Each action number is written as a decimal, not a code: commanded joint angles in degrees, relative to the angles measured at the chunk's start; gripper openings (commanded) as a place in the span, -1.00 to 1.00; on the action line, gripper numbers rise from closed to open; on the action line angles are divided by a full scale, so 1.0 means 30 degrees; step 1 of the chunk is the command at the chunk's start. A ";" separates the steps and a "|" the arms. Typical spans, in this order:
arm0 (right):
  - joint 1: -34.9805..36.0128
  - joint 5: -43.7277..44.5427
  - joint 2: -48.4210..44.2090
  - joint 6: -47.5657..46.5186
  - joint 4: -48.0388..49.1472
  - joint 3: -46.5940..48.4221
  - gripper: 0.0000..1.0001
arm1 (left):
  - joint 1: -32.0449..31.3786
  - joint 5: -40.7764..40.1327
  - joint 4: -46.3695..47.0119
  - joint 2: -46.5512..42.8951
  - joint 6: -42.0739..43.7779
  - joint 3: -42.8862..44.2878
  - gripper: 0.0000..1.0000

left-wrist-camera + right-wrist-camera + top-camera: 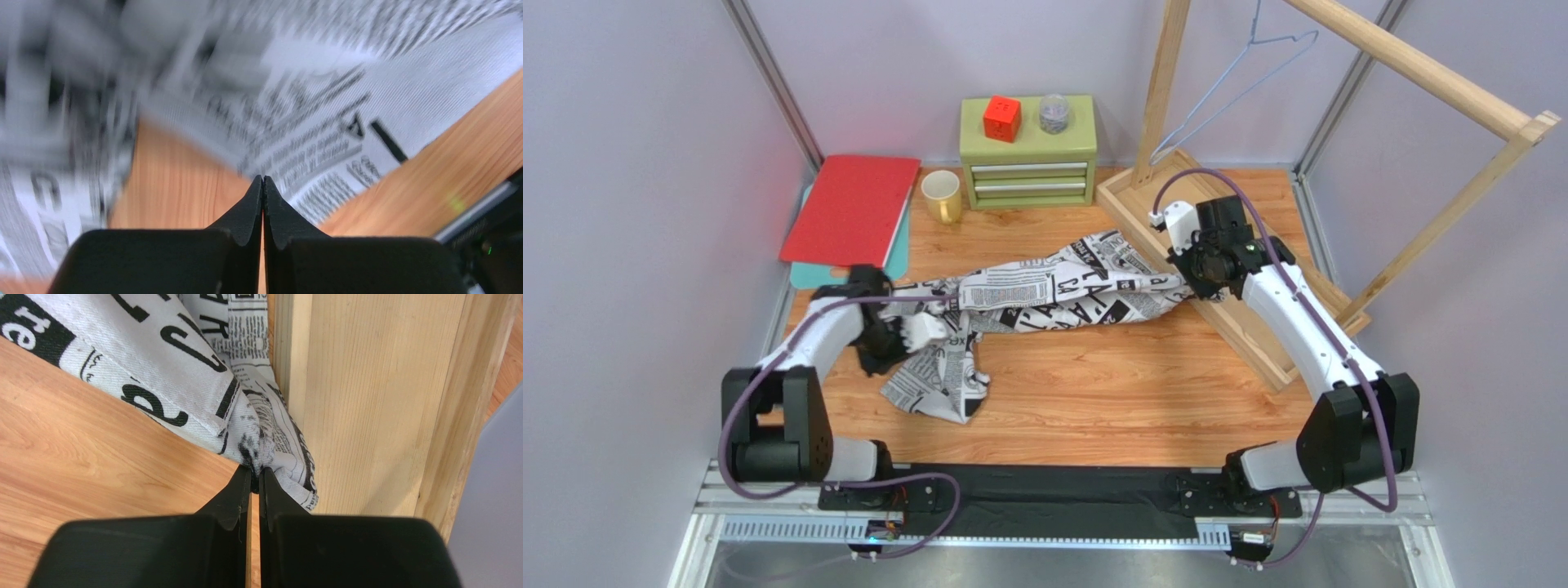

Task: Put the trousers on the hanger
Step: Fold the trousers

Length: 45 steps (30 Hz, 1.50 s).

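Trousers (1063, 288): white, black newsprint text. Hanger (1223, 81): pale blue-grey. Drawer unit (1028, 153): green, carrying red cube (1001, 118). Mug (941, 196): yellow. Folder (851, 208), far-left corner: red. Desk (1112, 392): orange-brown woodgrain

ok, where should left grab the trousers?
Trousers: take the crumpled near end, from above. Its raised folds give a pinchable edge, unlike the flat middle. The right gripper pinches the far end by the rack base.

I can read only scraps on the trousers (147, 355), bold "re" at the right wrist view's top left, a large "A" in the left wrist view, the fine print beyond me.
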 commanded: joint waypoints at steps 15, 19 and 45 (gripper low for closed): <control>-0.1590 -0.0977 -0.3086 -0.3377 -0.1379 -0.2359 -1.00 | 0.7189 0.5920 -0.5834 -0.1296 0.0240 0.5035 0.06; -0.1590 -0.1064 -0.2557 -0.3201 -0.1497 -0.1803 -0.99 | 0.4173 0.6276 -0.2894 0.0368 -0.3365 0.4419 0.08; -0.1677 -0.0831 -0.1736 -0.3551 -0.2024 -0.0162 -1.00 | 0.6089 0.0065 0.0136 0.2398 -0.4316 0.5603 -1.00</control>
